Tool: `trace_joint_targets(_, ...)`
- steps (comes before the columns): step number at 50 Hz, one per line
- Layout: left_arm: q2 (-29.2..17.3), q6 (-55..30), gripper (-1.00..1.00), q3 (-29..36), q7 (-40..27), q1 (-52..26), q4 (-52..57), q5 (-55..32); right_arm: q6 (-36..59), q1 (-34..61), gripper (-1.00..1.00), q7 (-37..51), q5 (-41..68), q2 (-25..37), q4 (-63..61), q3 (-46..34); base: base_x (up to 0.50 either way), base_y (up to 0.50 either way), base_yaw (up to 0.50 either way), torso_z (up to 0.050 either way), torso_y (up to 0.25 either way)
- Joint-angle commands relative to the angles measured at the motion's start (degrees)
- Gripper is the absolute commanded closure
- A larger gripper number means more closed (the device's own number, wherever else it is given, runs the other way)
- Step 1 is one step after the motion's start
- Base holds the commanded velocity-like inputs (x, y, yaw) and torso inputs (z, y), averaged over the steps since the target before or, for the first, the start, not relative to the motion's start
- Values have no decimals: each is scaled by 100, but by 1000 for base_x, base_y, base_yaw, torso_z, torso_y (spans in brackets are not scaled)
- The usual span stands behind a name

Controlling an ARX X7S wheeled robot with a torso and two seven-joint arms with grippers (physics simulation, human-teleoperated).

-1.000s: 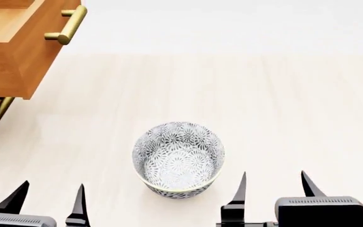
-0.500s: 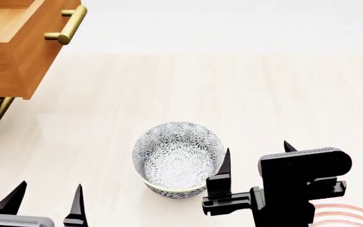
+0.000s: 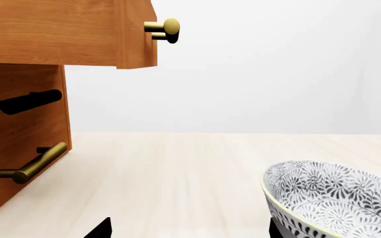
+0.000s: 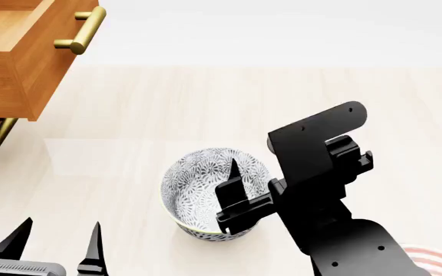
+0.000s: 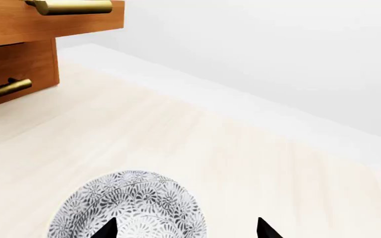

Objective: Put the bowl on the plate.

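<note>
Head view, right tool: your right tool (image 4: 259, 192) sat over the bowl's right side with its fingers apart; one fingertip (image 4: 233, 168) pointed into the bowl's inside, the other was hidden behind the arm, so it looked set to straddle the rim.
Right wrist view: you saw two dark tips spread wide with the bowl (image 5: 129, 208) under one of them; nothing was gripped.
Left tool: your left tool (image 4: 56, 244) was parked low near the bench's front edge, fingers apart, holding nothing, well clear of the bowl.
Bowl: the bowl (image 4: 216, 193) stood upright on the bench (image 4: 205, 103), not lifted.
Plate: only a sliver of the plate (image 4: 434, 257) with red rings showed at the lower right corner, to the right of the bowl and apart from it.
Surroundings: a wooden drawer unit (image 4: 21, 52) with brass handles stood at the far left.
Progress: you were at the approach stage, by my reading. Closing on the rim, lifting, carrying right and setting down on the plate all remained.
</note>
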Motion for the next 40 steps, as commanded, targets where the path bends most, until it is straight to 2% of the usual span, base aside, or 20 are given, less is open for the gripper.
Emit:
trace_joint_targets(1, -41, -63, -100, 35, -38, 12, 110, -33, 717, 883, -100, -545, 279, 42, 571, -360, 0, 0, 0, 0, 0)
trace_joint_targets(8, -58, -57, -100, 53, -58, 8, 103, -32, 923, 1354, -100, -981, 416, 103, 885, -664, 0, 0, 0, 0, 0)
trace_joint_targets(9, -86, -214, -100, 53, -94, -6, 259, -61, 991, 1455, -100, -1054, 436, 102, 961, -733, 0, 0, 0, 0, 0)
trace_joint_targets(10, -190, -834, -100, 32, -237, -76, 853, -194, 1110, 1582, -100, -1143, 491, 71, 1082, -773, 0, 0, 0, 0, 0)
trace_joint_targets(12, -200, -906, -100, 35, -258, -89, 912, -213, 1155, 1768, -100, -1321, 502, 75, 1270, -972, 0, 0, 0, 0, 0)
trace_joint_targets(23, -212, -851, -100, 53, -262, -104, 846, -228, 1155, 2357, -100, -1730, 526, -62, 1994, -1304, 0, 0, 0, 0, 0)
trace_joint_targets(40, -276, -927, -100, 93, -324, -94, 1003, -278, 952, 3086, -100, -2134, 180, -434, 3300, -2266, 0, 0, 0, 0, 0)
